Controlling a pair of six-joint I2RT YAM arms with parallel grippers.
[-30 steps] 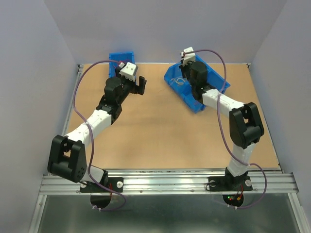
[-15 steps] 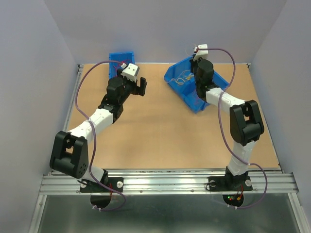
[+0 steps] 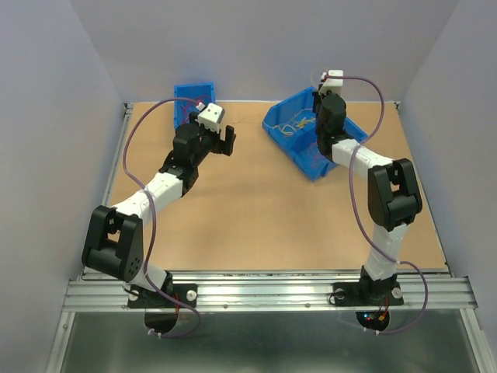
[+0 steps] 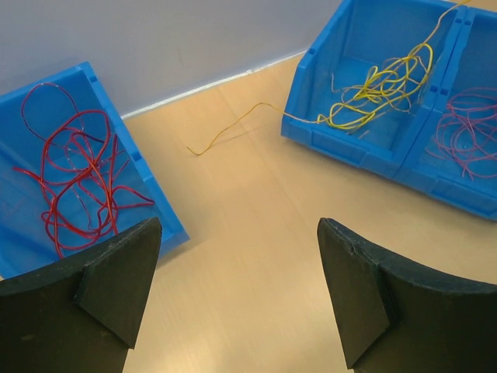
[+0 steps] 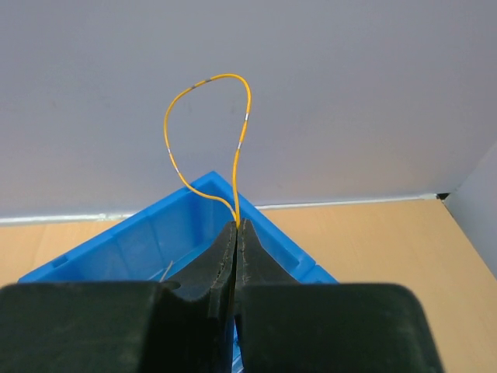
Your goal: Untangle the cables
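My right gripper [image 5: 237, 224] is shut on a thin yellow wire [image 5: 203, 83] that loops up above its tips, over the far end of the large blue bin [image 3: 289, 134]. In the left wrist view that bin [image 4: 351, 144] holds a yellow tangle [image 4: 380, 87] and, in a second compartment, pink-red wires [image 4: 470, 128]; one yellow strand [image 4: 233, 128] trails out onto the table. A small blue bin [image 4: 54, 233] holds dark red wires [image 4: 74, 167]. My left gripper [image 4: 241, 299] is open and empty above bare table between the bins.
The small blue bin [image 3: 192, 98] stands against the back wall at the left. The grey back wall [image 3: 256, 47] and side walls close in the wooden table [image 3: 256, 217]. A metal rail [image 3: 264, 291] runs along the near edge.
My right gripper has moved right and slightly back over the large bin toward the wall, pulling a yellow wire with it. My left arm has lowered slightly.
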